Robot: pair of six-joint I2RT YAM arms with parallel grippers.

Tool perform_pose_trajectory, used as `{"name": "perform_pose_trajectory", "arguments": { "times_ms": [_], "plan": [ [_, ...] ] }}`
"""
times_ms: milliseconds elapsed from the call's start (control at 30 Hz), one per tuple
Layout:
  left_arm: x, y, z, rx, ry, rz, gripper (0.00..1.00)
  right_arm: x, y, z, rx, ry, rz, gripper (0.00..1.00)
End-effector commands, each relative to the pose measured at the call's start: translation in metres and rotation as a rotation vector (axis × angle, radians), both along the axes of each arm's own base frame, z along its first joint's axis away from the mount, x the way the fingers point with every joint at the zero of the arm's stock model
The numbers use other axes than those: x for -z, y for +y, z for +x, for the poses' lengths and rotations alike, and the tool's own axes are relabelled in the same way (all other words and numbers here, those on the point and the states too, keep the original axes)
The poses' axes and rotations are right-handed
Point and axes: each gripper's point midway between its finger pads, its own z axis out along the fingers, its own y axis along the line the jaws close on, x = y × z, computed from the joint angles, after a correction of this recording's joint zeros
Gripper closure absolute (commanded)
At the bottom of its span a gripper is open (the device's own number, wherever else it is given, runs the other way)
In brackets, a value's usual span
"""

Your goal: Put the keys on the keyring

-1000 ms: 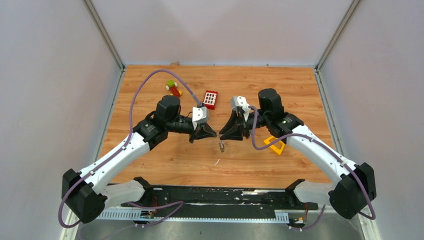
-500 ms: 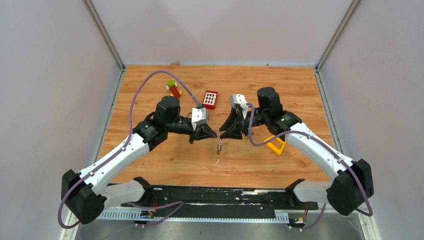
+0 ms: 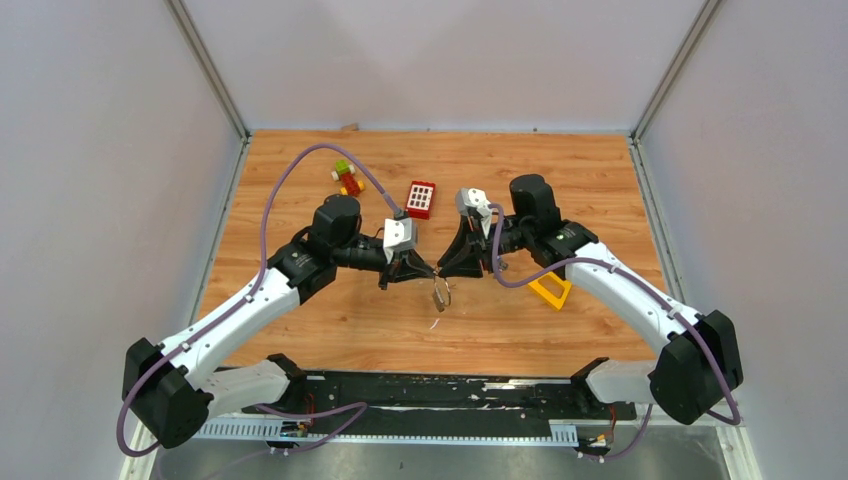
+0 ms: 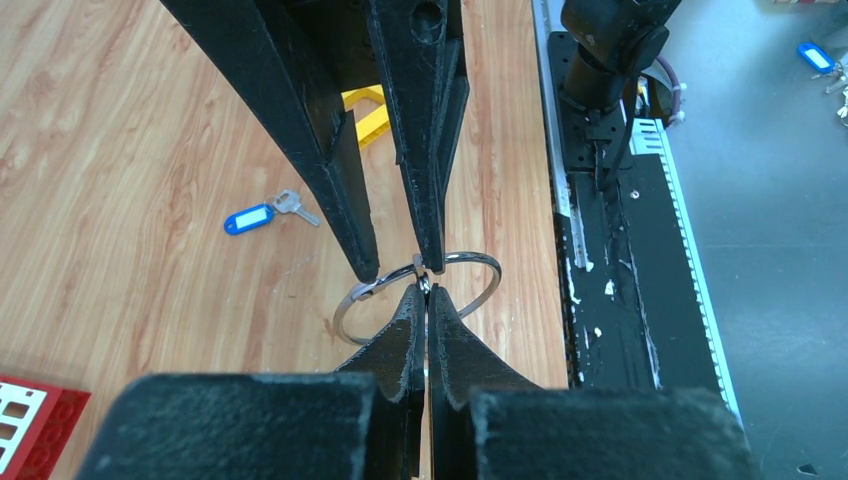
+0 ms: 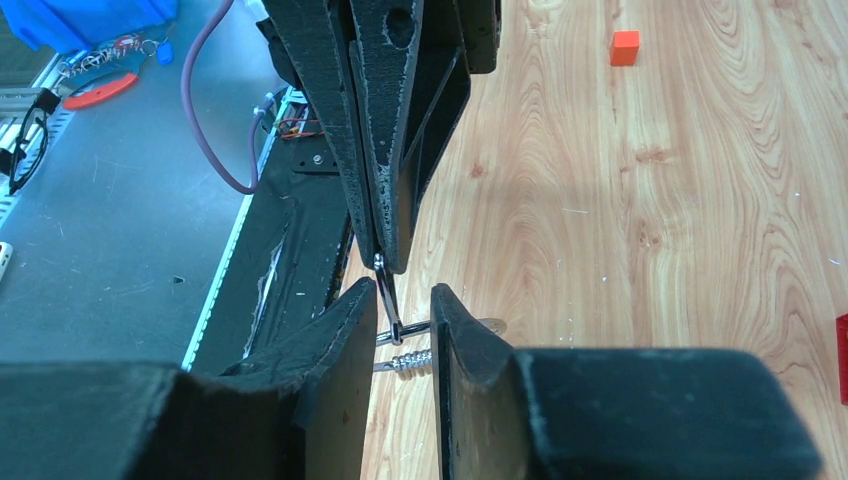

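At the near edge of the counter (image 3: 330, 330) a black rail (image 3: 450, 390) carries the two arm bases. Both arms reach inward and meet over the middle of the boards.

The left tool (image 4: 427, 292) is clenched, its two black fingers pressed tip to tip on the wire of the keyring (image 4: 470, 256). The ring is a thin, bright silver loop, round and polished. It is held up off the wood, roughly level in the left wrist view. On the side away from the rail the wire looks doubled, with a small step where the coils overlap.

The right tool (image 5: 403, 300) comes at the same ring from the opposite side. Its fingers stand part-way apart, with a stretch of the wire crossing the gap between them. Just under the wire there is a short ridged silver piece, too small to make out. Whether these fingers actually press on the ring cannot be told.

Beyond the ring in the left wrist view, the yellow block (image 4: 370, 118) lies flat on the wood. One key (image 4: 288, 205) lies loose on the counter, well apart from the ring, small and silver with a blue tag (image 4: 249, 218) at its head.

Farther back sits a red brick (image 3: 421, 198), and behind it a small figure of coloured bricks (image 3: 347, 176).
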Motion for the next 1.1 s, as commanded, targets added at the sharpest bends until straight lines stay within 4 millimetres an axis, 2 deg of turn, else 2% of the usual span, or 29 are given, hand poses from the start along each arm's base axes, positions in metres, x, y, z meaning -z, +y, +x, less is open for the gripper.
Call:
{"name": "perform_pose_trajectory", "arguments": {
  "times_ms": [0, 300, 867, 1067],
  "plan": [
    [-0.0209, -0.0023, -0.0047, 0.025, -0.059, -0.058, 1.0, -0.0203, 0.0035, -0.0057, -0.054, -0.048, 0.051, 0.73],
    [-0.0233, -0.0024, -0.0038, 0.018, -0.066, -0.066, 1.0, -0.0198, 0.0035, -0.0084, -0.071, -0.039, 0.054, 0.75],
    [-0.0216, -0.0032, -0.0029, 0.016, -0.062, -0.064, 1.0, -0.0182, 0.0055, -0.0099, -0.078, -0.029, 0.049, 0.85],
    [-0.0182, -0.0021, -0.0027, 0.015, -0.06, -0.051, 1.0, -0.0202, 0.0047, -0.0102, -0.075, -0.044, 0.052, 0.83]
  ]
}}
